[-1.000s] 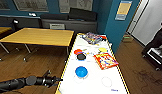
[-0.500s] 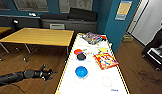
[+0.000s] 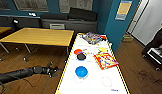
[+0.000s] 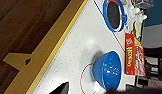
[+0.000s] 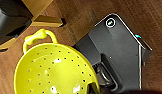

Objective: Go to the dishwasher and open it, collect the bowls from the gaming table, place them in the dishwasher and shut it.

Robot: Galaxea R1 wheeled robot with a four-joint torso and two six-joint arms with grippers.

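The gaming table (image 3: 97, 82) is a long white top with a yellow edge (image 4: 54, 47). On it stand a bright blue bowl (image 3: 81, 71) (image 4: 108, 70), a black bowl (image 3: 81, 56) (image 4: 113, 15) and, just behind that, an orange-red bowl (image 3: 77, 51). My left arm reaches in low over the floor. Its gripper (image 3: 54, 70) (image 4: 87, 91) is open and empty, short of the table's left edge and level with the blue bowl. In the right wrist view a yellow colander (image 5: 54, 71) shows large. The dishwasher is out of view.
A red game box (image 3: 105, 60) (image 4: 133, 55) and another colourful box (image 3: 93, 37) lie on the white top. A yellow-topped table (image 3: 39, 36) stands to the left over wood floor. At the right is a person (image 3: 159, 37) beside a teal pillar (image 3: 114, 22).
My left arm has stretched to the right, bringing its gripper closer to the white table's edge. The bowls have not moved.
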